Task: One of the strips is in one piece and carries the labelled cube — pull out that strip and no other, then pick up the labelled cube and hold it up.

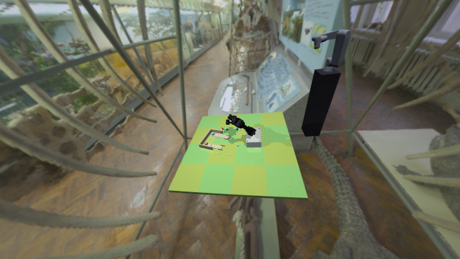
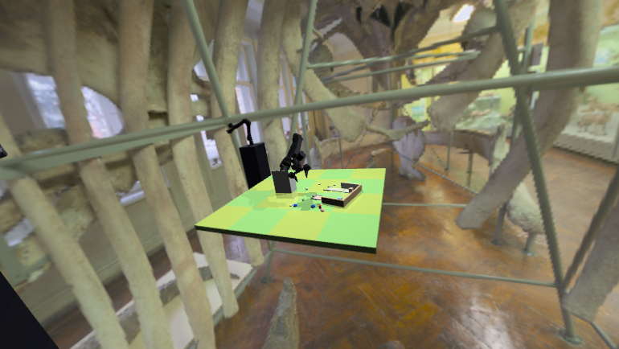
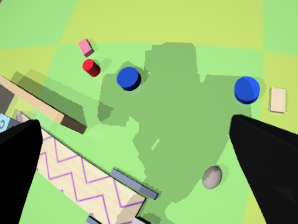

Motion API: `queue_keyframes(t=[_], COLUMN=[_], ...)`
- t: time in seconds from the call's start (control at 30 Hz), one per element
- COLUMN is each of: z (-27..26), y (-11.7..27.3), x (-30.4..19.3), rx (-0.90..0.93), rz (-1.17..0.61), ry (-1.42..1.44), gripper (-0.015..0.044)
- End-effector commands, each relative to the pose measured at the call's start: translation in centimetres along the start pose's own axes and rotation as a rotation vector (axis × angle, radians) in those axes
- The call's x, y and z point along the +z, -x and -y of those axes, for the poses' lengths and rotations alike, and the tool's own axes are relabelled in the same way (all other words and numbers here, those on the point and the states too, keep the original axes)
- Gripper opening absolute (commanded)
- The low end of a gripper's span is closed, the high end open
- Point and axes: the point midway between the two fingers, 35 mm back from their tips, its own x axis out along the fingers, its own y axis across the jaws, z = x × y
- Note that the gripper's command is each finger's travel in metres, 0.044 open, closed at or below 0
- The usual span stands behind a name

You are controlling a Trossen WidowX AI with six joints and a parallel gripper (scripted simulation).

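My gripper (image 1: 227, 119) (image 2: 301, 175) (image 3: 136, 128) is open and empty, above the table. A pale strip with purple zigzags (image 1: 221, 136) (image 2: 317, 198) (image 3: 75, 175) lies lower left in the wrist view, partly hidden by the left finger; its visible part shows no break. A light blue cube (image 1: 212, 133) (image 2: 339, 198) (image 3: 4, 123) with a dark mark is at its inner end, cut off by the wrist view's edge. A second pale strip (image 1: 215, 146) (image 2: 335, 189) lies beside an orange cube (image 1: 206, 143) (image 2: 350, 189); whether it is whole is too small to tell.
A brown wooden wall (image 1: 202, 141) (image 2: 333, 202) (image 3: 42, 102) surrounds the strips' inner ends. A grey rail (image 3: 134, 183) flanks the zigzag strip. Nearby lie two blue discs (image 3: 128, 78) (image 3: 246, 90), a red cylinder (image 3: 91, 67), a pink block (image 3: 85, 47), a beige block (image 3: 278, 100) and a grey stone (image 3: 212, 177).
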Motion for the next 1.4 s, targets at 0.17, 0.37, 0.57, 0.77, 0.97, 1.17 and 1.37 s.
queue_keyframes(t=[0.17,0.37,0.57,0.77,0.97,1.17,1.37], z=[-8.7,-9.1,-9.1,-9.1,-9.3,-9.4,-8.6], y=[5.2,5.8,5.8,5.8,4.3,-1.0,-5.1], x=[-8.1,-8.7,-8.7,-8.7,-8.4,-7.6,-7.8], rx=[0.638,0.684,0.684,0.684,0.636,0.451,0.283], rz=[-0.071,-0.066,-0.066,-0.066,-0.108,-0.294,-0.505], ry=[0.956,1.017,1.017,1.017,1.024,1.055,1.082], gripper=[0.04,0.04,0.04,0.04,0.0321,0.0164,0.0006])
